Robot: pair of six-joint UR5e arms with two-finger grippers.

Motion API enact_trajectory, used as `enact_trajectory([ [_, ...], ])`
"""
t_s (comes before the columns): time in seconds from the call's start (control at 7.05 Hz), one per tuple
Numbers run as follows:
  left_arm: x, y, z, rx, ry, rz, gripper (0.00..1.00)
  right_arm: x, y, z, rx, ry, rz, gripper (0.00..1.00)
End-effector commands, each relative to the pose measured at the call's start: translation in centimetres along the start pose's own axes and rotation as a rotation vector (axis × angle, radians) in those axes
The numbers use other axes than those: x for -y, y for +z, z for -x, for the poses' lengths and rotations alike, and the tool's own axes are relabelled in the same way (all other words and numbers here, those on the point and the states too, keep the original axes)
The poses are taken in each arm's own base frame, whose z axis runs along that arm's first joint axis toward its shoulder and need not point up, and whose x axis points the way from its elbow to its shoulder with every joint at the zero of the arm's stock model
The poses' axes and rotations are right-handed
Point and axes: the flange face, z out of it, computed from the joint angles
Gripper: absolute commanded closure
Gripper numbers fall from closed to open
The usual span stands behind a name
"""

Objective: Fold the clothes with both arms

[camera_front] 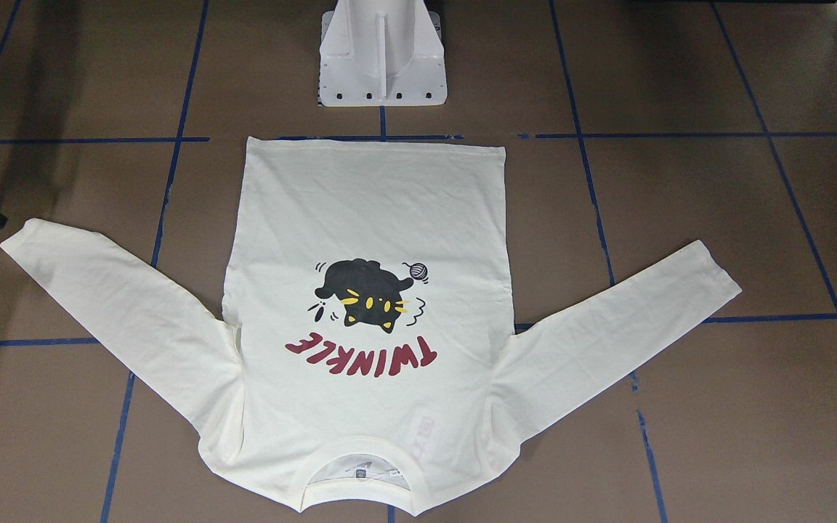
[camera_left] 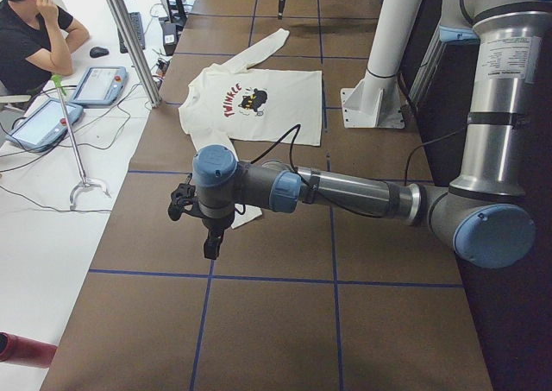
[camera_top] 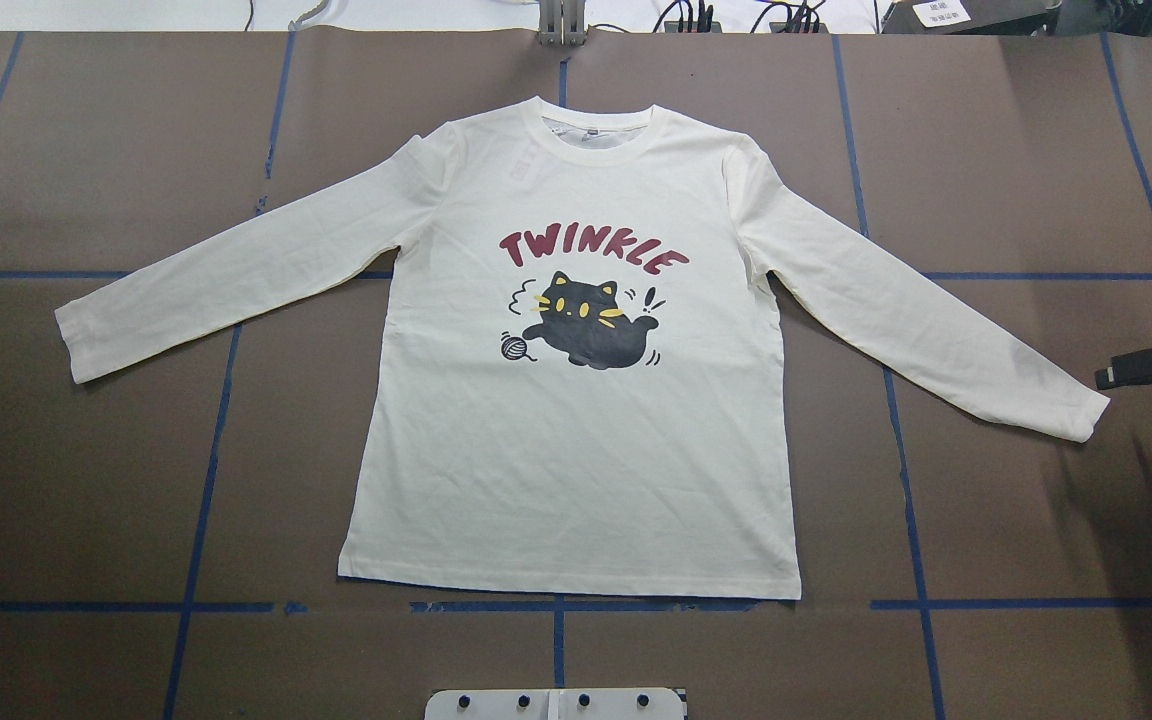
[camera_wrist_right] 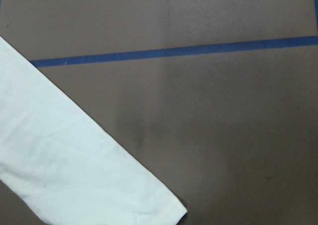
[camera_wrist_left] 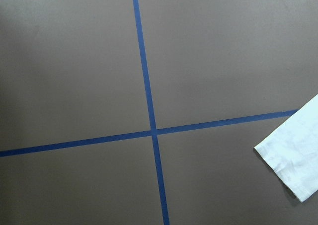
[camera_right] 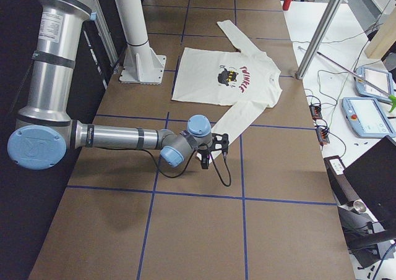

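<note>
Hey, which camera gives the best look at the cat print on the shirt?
The overhead exterior view: the cat print sits upright, large and unobstructed there. The front-facing view shows it upside down; both side views show it small and sideways; the wrist views catch only sleeve ends.

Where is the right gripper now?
In the overhead view, the right gripper is at the right edge, beside the cuff of the long-sleeved shirt, not touching it.
</note>
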Motion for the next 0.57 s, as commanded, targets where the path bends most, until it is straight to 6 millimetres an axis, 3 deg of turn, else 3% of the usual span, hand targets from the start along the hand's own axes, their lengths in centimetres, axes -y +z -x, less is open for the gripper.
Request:
enact_trajectory([
  [0.0,-0.3,0.5,0.4,-0.006,-0.006,0.008,0.0,-1.5,2.9,2.6,-0.054,-0.004,-0.001,0.0],
  [0.43,-0.3,0.5,0.4,-0.023,-0.002,0.003,0.0,-2.0,4.0,2.4,-0.095,0.015,0.045,0.0],
])
